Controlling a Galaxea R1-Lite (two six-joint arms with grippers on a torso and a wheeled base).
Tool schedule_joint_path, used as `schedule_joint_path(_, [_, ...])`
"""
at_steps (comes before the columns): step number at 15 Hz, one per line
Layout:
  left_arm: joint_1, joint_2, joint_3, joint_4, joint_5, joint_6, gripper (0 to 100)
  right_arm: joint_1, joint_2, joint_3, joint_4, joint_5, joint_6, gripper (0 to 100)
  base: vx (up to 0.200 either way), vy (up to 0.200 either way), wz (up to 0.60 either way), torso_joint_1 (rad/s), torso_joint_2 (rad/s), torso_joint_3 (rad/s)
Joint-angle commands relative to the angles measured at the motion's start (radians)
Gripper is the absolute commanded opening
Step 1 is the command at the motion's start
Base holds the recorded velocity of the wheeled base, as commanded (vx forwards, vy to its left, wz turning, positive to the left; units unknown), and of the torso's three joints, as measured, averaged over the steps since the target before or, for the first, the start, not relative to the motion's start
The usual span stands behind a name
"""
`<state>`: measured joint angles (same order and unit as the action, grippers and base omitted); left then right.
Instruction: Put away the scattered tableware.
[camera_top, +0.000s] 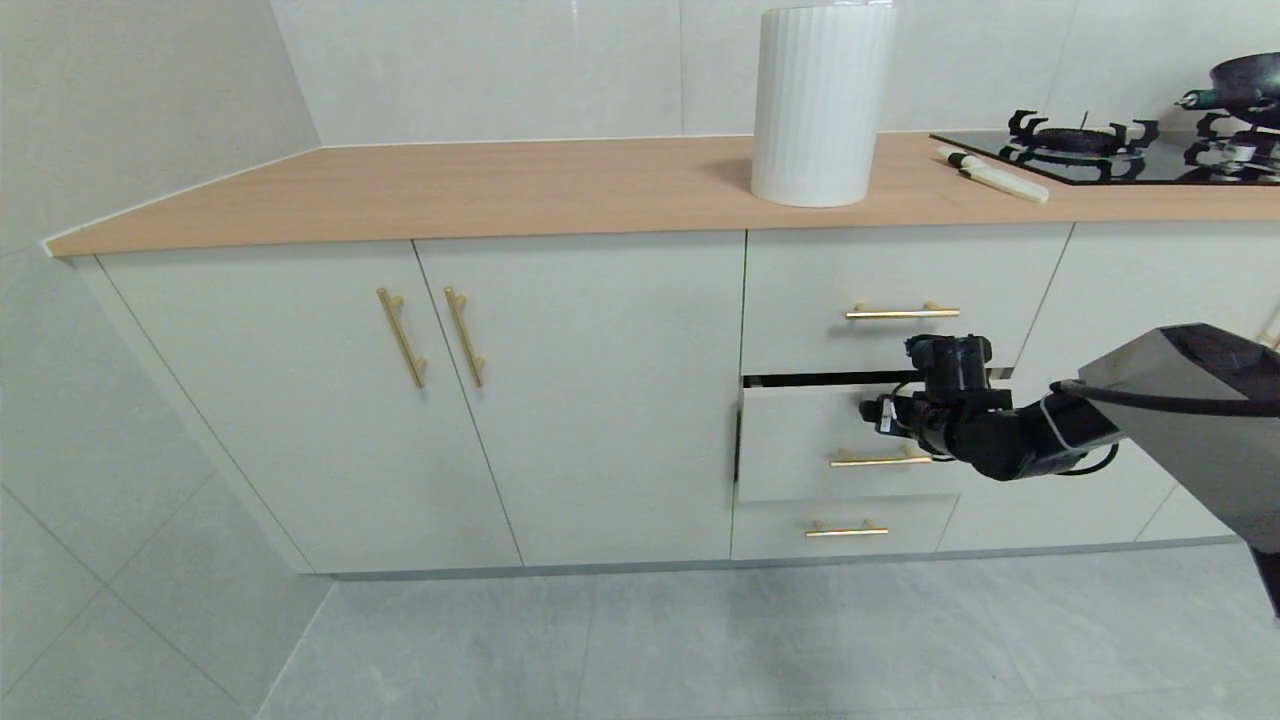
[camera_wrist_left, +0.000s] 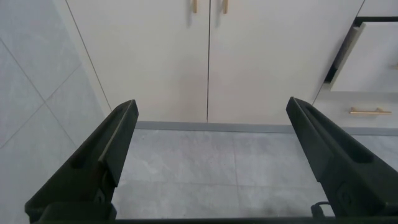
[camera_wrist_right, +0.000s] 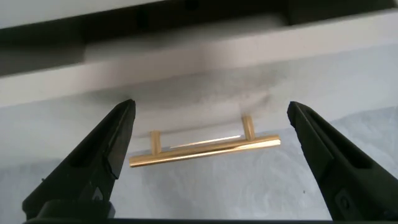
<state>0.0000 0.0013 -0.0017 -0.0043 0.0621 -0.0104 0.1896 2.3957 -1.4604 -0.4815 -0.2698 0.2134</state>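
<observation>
Right gripper (camera_top: 905, 415) is hovering just in front of the middle drawer (camera_top: 815, 435), its fingers (camera_wrist_right: 115, 146) spread apart and holding nothing.
It is facing the drawer's gold handle (camera_wrist_right: 205, 149), which is showing between the spread fingers and is not clamped. The drawer is standing slightly out from the cabinet, with a dark gap running along its top edge. Left gripper (camera_wrist_left: 211, 104) is also hanging wide apart and empty, low over the grey floor (camera_wrist_left: 205, 168) to the left of the drawer, facing the two cabinet doors (camera_wrist_left: 149, 56). A pale utensil (camera_top: 992, 174) is lying on the bench (camera_top: 500, 185) above and right of the drawer. A white ribbed vase (camera_top: 818, 105) is standing on the bench almost straight above the drawer.
</observation>
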Motion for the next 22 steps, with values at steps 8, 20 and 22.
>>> schedule_joint_path(8, [0.0,0.0,0.0,0.0,0.001,0.0,100,0.001,0.066,-0.057,-0.083,-0.054,0.004,100,0.0,0.0,0.0,0.0,0.0,0.0])
schedule_joint_path(20, [0.0,0.002,0.0,0.0,0.001,0.0,100,-0.002,0.131,-0.187,-0.086,-0.16,0.023,100,0.0,0.0,0.0,0.0,0.0,0.0])
schedule_joint_path(22, [0.0,0.0,0.0,0.0,0.001,0.0,100,-0.009,0.138,-0.198,-0.086,-0.167,0.023,100,0.0,0.0,0.0,0.0,0.0,0.0])
